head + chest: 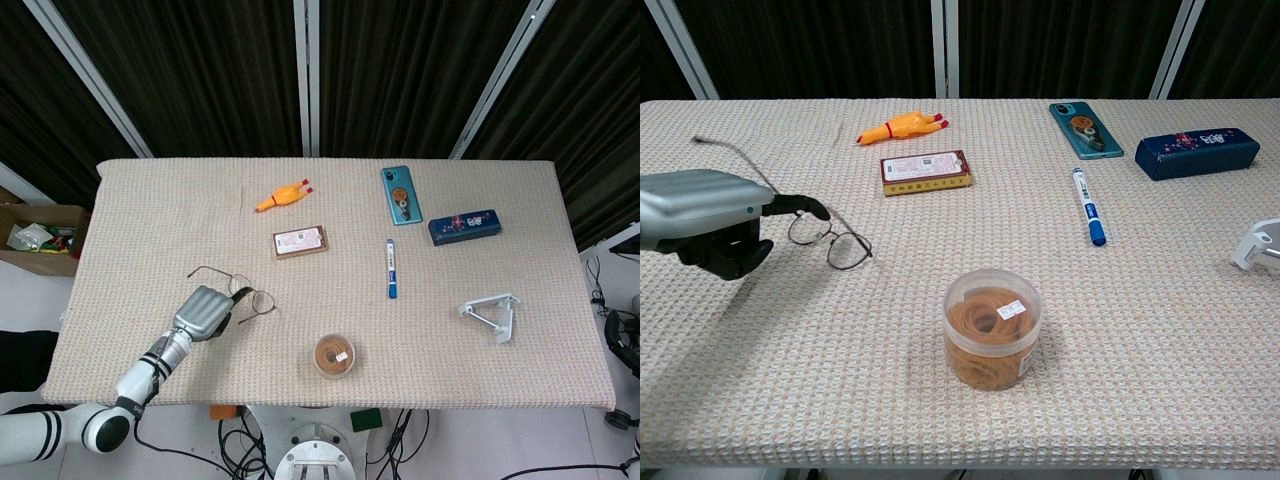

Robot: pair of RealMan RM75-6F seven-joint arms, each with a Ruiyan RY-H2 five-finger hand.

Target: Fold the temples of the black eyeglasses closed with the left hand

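Observation:
The black eyeglasses (256, 300) (836, 244) lie at the table's front left with their lenses toward the middle. My left hand (205, 312) (700, 215) sits at their left end with curled fingers, and a dark fingertip (805, 208) pinches the frame by the hinge. One thin temple (205, 269) (735, 160) sticks out past the hand toward the far left. The other temple lies beside the lenses. My right hand shows in neither view.
A clear tub of rubber bands (334, 356) (991, 327) stands just right of the glasses. Further back lie a card box (300, 241), a yellow rubber chicken (281, 196), a pen (391, 268), a phone (400, 194) and a blue case (464, 226). A white plastic stand (492, 313) sits right.

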